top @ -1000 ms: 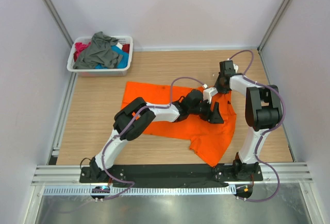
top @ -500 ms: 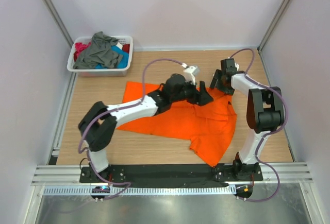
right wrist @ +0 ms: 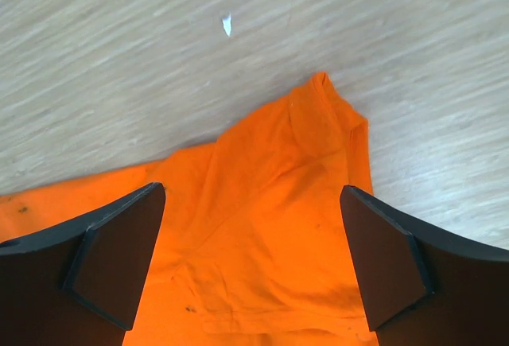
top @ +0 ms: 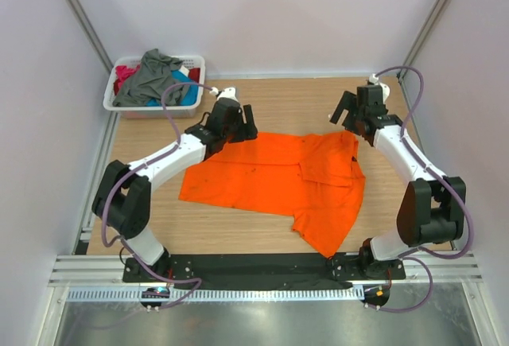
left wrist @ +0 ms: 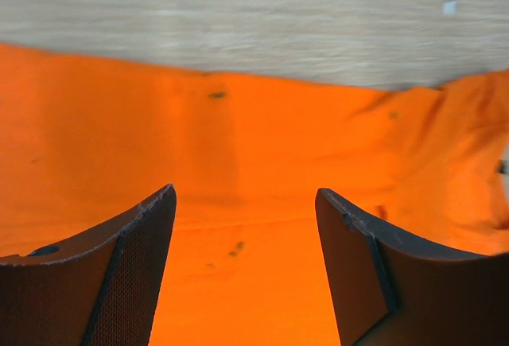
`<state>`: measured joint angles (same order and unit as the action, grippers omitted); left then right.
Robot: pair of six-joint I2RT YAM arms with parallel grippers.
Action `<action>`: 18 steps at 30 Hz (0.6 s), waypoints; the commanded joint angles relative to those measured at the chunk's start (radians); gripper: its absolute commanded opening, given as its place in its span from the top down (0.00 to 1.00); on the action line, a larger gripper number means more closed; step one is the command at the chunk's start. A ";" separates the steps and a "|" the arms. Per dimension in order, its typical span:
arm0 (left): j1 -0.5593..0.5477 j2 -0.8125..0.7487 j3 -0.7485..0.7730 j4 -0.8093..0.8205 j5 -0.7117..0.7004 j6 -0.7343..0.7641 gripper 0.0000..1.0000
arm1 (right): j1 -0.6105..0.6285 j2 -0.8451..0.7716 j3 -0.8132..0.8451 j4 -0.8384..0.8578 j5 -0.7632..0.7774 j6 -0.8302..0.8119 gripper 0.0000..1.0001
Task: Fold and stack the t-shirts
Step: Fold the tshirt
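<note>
Left gripper point(left wrist: 246, 196), jaws parted with nothing between them, above the far edge of the orange t-shirt point(top: 270, 175). Right gripper point(right wrist: 253, 195), jaws spread wide and empty, above the shirt's far right corner. The shirt lies spread and creased mid-table point(top: 278, 99), with a fold across its right part. Remaining t-shirts point(top: 155, 79) are heaped in the white basket point(top: 151, 110), far left.

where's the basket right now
Top view: the basket sits at the table's far left corner, beyond the left gripper and the orange shirt.
</note>
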<state>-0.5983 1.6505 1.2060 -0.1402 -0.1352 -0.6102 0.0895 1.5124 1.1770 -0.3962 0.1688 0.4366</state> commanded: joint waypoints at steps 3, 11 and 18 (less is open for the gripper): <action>0.037 0.060 0.044 -0.151 -0.118 0.015 0.28 | 0.000 -0.009 -0.143 0.112 -0.017 0.073 0.01; 0.098 0.130 0.052 -0.180 -0.107 -0.010 0.28 | -0.002 0.104 -0.139 0.146 0.006 0.085 0.00; 0.140 0.187 0.058 -0.191 -0.095 -0.008 0.29 | -0.002 0.175 -0.151 0.184 -0.006 0.123 0.01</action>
<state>-0.4679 1.8160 1.2240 -0.3218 -0.2203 -0.6178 0.0895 1.6699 0.9970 -0.2668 0.1535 0.5312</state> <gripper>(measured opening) 0.714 0.994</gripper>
